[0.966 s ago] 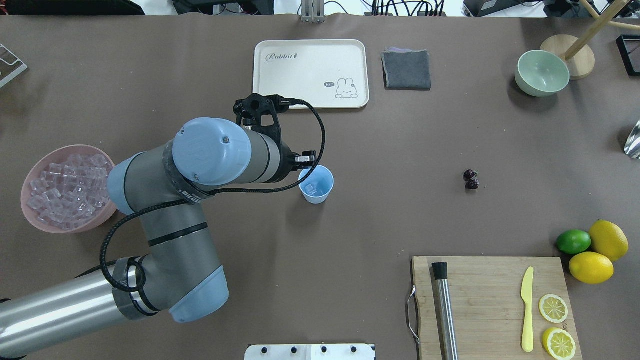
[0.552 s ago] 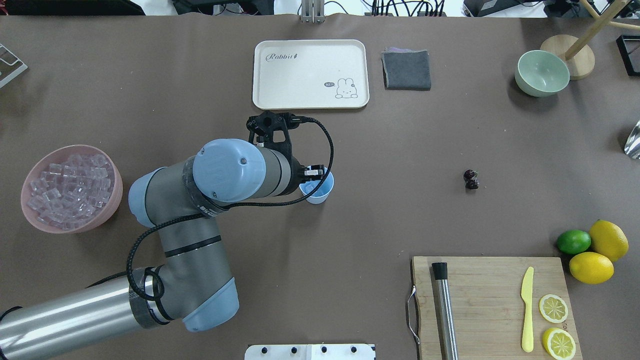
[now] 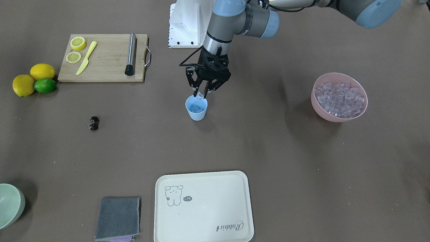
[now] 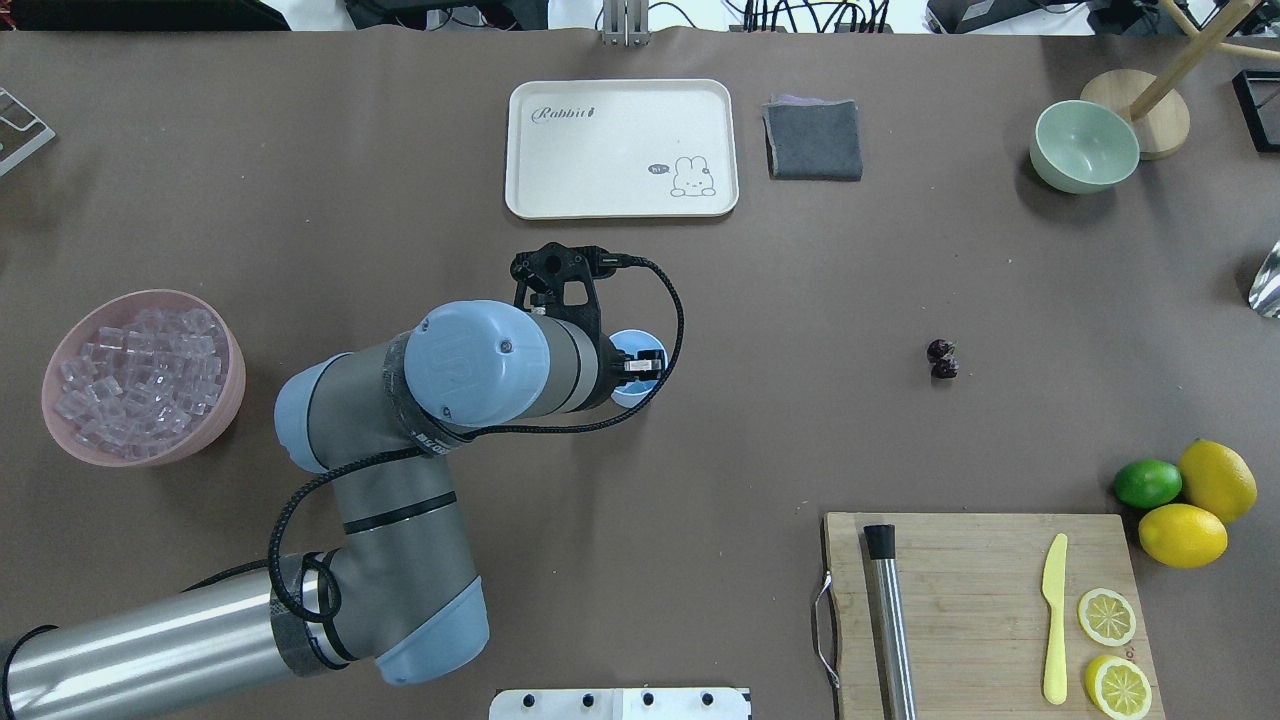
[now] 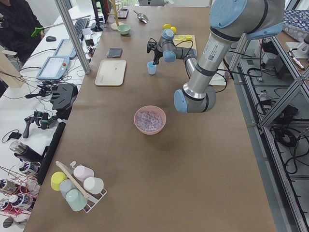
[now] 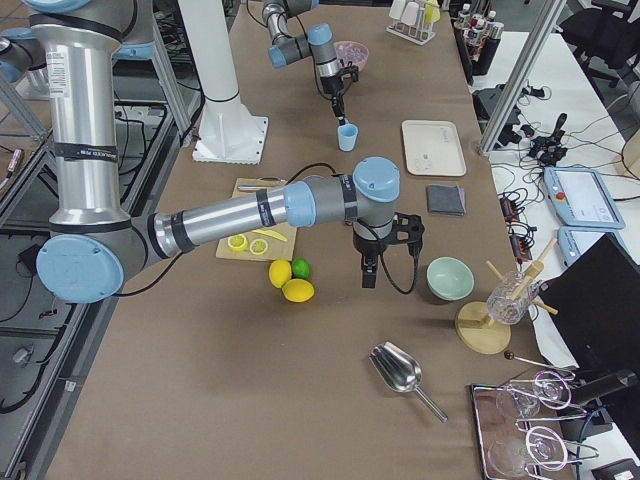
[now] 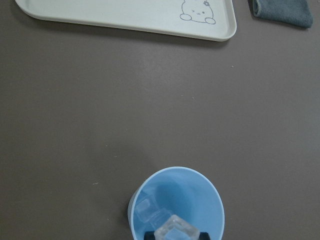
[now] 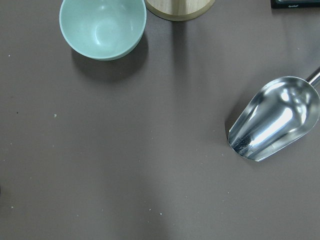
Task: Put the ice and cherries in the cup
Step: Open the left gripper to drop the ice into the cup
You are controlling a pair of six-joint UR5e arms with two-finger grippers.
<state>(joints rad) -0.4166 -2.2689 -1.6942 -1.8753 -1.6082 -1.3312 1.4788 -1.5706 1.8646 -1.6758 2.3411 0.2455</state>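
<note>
while hanging just over the cup (image 3: 197, 114), the left gripper (image 3: 201, 95) pinches one clear ice cube (image 7: 174, 231) above the cubes (image 7: 146, 209) lying inside.

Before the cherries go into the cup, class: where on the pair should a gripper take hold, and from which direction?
Probably from straight above: the cherries lie low on the table, well apart from other things. Pinch across where the two round fruits join, so neither rolls away.

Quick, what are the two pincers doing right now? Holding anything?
Left pincer: closed on one small clear glossy ice cube, over the small light blue plastic cup.
Right pincer: empty; whether open or closed cannot be told.
</note>
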